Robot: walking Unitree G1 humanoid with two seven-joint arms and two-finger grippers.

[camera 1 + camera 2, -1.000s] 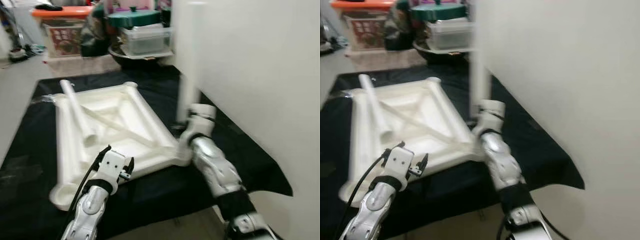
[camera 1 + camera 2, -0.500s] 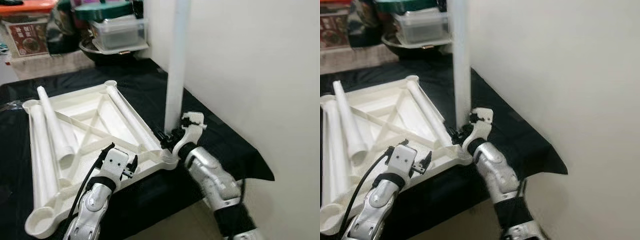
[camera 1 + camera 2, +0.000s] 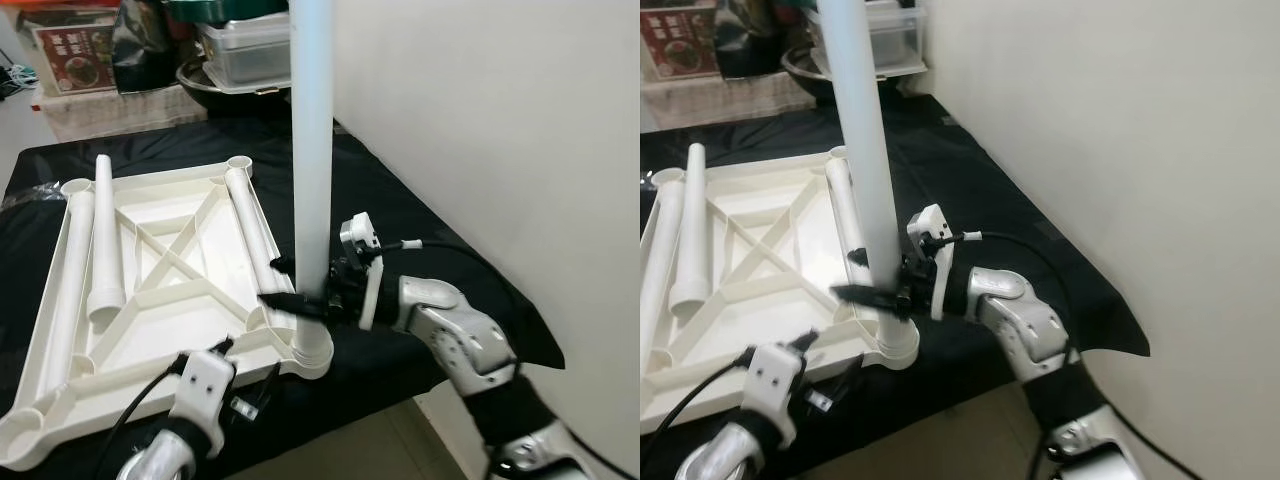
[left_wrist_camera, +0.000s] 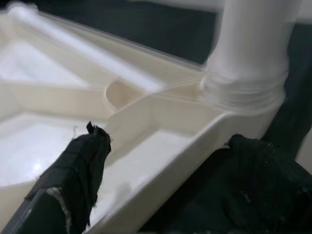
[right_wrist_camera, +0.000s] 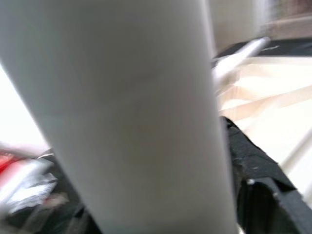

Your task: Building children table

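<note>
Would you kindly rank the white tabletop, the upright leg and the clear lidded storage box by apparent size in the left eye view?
1. White tabletop, spanning much of the black cloth.
2. Upright leg, gripped by the right end effector; it stands nearer the camera, so it may look larger than it is.
3. Clear lidded storage box, far back, so its true size is unsure.

upright leg (image 3: 310, 150) top cut off, storage bins (image 3: 245, 50) cropped

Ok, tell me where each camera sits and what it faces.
Left eye, head: looks down at the tabletop, upright leg; both arms show.
Right eye, head: same scene; right gripper on that leg.
Left wrist: along its fingers at the leg's socket.
Right wrist: the leg close up, a finger beside it.
All four share the leg.
</note>
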